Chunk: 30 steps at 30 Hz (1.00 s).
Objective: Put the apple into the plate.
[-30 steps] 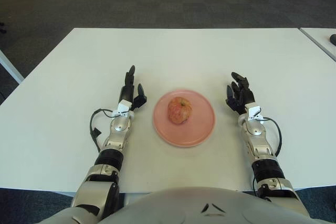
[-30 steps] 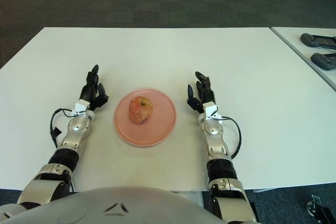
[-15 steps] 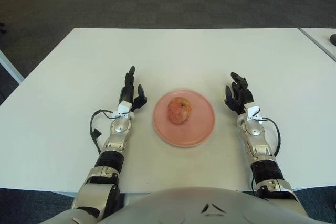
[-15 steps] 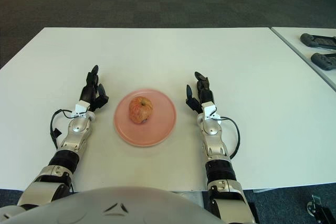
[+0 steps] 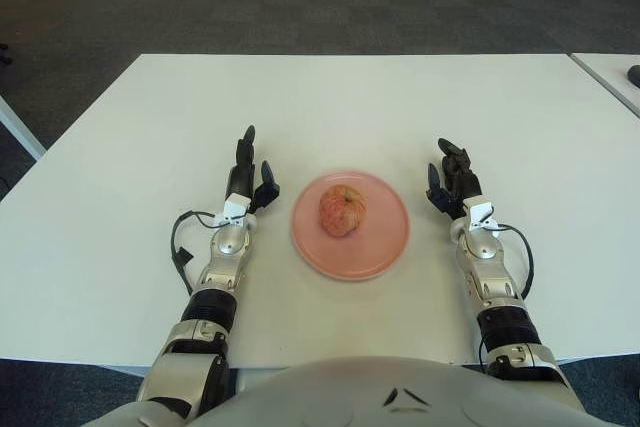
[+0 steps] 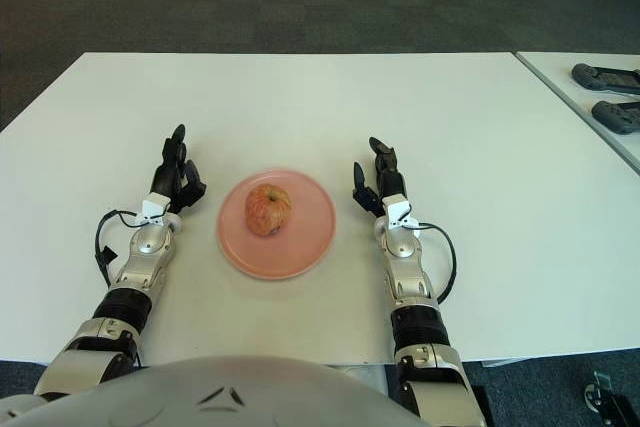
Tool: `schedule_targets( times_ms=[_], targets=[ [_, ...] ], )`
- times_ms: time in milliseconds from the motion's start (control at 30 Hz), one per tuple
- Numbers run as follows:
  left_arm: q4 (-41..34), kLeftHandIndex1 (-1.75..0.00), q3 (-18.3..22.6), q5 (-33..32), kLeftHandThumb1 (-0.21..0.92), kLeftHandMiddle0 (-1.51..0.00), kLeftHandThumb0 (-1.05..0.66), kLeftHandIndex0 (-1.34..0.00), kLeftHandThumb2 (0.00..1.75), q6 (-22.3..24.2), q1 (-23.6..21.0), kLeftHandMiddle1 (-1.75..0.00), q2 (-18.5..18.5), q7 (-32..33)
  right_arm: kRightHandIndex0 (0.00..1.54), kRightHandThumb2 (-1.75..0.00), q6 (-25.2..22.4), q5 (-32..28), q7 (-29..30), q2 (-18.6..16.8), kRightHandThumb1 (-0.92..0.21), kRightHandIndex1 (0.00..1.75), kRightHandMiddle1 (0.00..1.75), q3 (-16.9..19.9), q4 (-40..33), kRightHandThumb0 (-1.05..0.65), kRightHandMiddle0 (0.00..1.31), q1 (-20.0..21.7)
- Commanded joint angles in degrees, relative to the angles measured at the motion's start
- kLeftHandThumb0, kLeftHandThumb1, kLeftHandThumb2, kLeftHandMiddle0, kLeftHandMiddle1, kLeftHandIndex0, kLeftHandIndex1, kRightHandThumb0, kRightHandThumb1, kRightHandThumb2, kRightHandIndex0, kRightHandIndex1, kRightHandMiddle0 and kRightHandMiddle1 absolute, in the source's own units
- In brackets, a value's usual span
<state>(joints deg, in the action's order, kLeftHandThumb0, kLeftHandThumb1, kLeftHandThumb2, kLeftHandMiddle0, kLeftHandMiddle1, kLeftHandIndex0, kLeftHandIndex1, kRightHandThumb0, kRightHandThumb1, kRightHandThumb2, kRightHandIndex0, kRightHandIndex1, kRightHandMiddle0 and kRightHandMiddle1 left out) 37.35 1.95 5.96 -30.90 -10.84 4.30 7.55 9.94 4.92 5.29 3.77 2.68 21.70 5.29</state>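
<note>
On the pink plate [image 5: 385, 247] the apple [image 5: 342, 210] sits delivered, so the left hand [image 5: 247, 175] and right hand [image 5: 451, 182] flank it, fingers spread, empty.

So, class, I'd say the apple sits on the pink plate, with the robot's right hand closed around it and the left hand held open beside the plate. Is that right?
Not quite. The apple does sit on the pink plate, but the right hand is held open above the table beside the plate, clear of the apple, like the left hand. The left eye view shows this.

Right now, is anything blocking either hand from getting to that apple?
Nothing visible. The apple already sits on the pink plate, with the left hand and right hand open on either side, only bare table between.
</note>
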Motion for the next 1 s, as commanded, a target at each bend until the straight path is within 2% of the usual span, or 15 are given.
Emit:
schedule_targets(
  times_ms=[0, 967],
  targets=[
    [0.4, -0.26, 0.0, 0.4, 0.92, -0.11, -0.82, 0.0, 1.04, 0.6, 1.7, -0.01, -0.5, 0.7, 0.3, -0.68, -3.5, -0.5, -0.8, -0.2, -0.92, 0.01, 0.45, -0.1, 2.4, -0.68, 0.0, -2.3],
    [-1.9, -0.24, -0.1, 0.4, 0.92, -0.11, -0.83, 0.0, 1.03, 2.9, 2.6, -0.01, 0.3, 0.1, 0.3, -0.69, -3.1, -0.3, -0.4, -0.6, -0.92, 0.01, 0.48, -0.5, 2.6, -0.68, 0.0, -2.4]
  ],
)
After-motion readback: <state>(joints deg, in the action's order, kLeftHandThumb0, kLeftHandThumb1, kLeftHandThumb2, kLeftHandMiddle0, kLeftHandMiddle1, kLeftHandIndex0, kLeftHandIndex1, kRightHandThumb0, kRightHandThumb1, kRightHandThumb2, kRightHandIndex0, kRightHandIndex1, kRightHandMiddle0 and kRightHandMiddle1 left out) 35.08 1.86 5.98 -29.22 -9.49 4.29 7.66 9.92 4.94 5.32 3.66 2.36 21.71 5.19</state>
